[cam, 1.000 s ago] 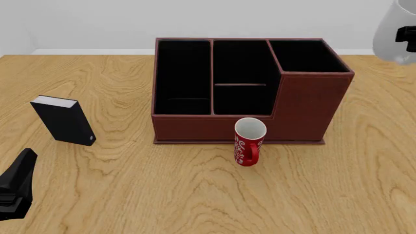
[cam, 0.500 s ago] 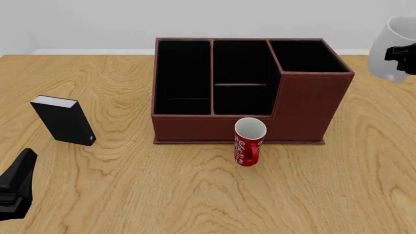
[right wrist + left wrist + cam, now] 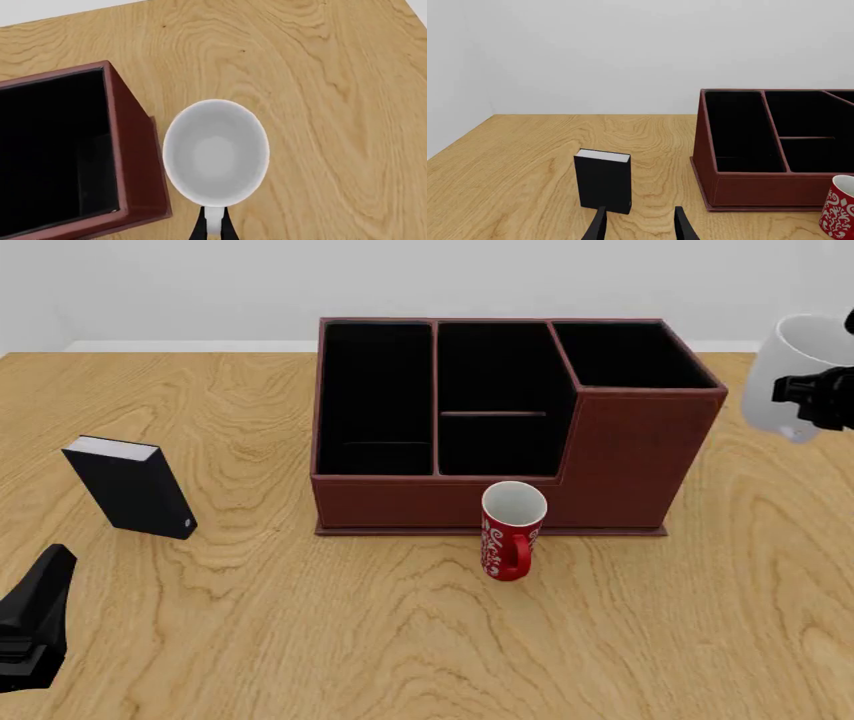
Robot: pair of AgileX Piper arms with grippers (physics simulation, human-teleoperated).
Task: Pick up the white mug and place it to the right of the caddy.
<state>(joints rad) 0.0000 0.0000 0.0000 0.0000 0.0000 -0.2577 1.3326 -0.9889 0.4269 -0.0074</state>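
Two arms in shot. Left end effector (image 3: 639,227) low at the worktop's (image 3: 334,640) near-left corner, fingers apart, nothing between them. Small black box (image 3: 130,486) stands upright just ahead of it. Caddy (image 3: 627,455) mid-worktop, tall section on its right end. Red mug (image 3: 511,531) upright, close against the caddy's front wall. White mug (image 3: 785,377) at far right, held off the worktop beside the caddy's tall section, right end effector (image 3: 212,227) clamped on its handle, mouth facing the wrist camera.
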